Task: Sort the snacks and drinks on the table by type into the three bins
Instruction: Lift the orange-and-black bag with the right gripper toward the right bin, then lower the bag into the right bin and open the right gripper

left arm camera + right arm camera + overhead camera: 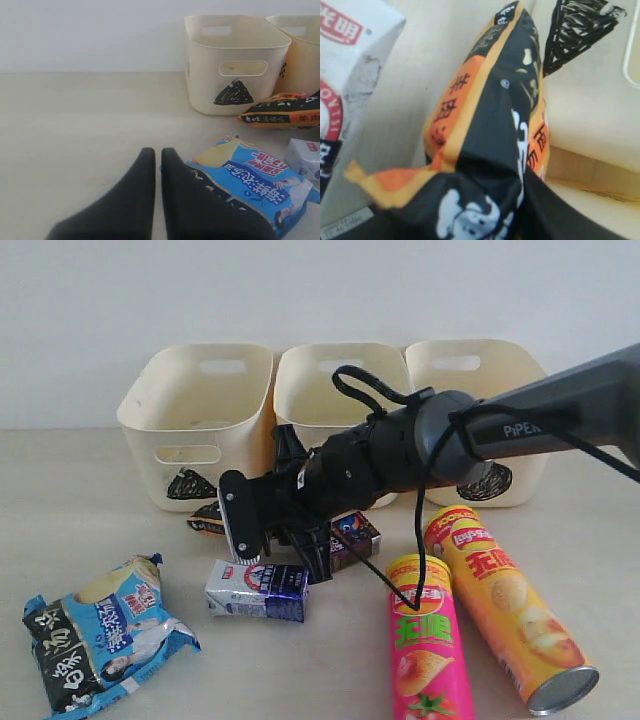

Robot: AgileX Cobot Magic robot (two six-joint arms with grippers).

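My right gripper reaches across from the right and is shut on the orange-black bag, low in front of the triangle bin. The bag fills the right wrist view, pinched beside a black finger. The blue-and-white carton lies just in front, and the dark purple carton sits behind the arm. The pink tube and yellow-orange tube lie at the front right. My left gripper is shut and empty, well above the table beside the blue-white-black bag.
The middle bin and the circle bin stand in a row with the triangle bin along the back wall. The arm hides the middle bin's mark. The right arm and its cable span the table's centre.
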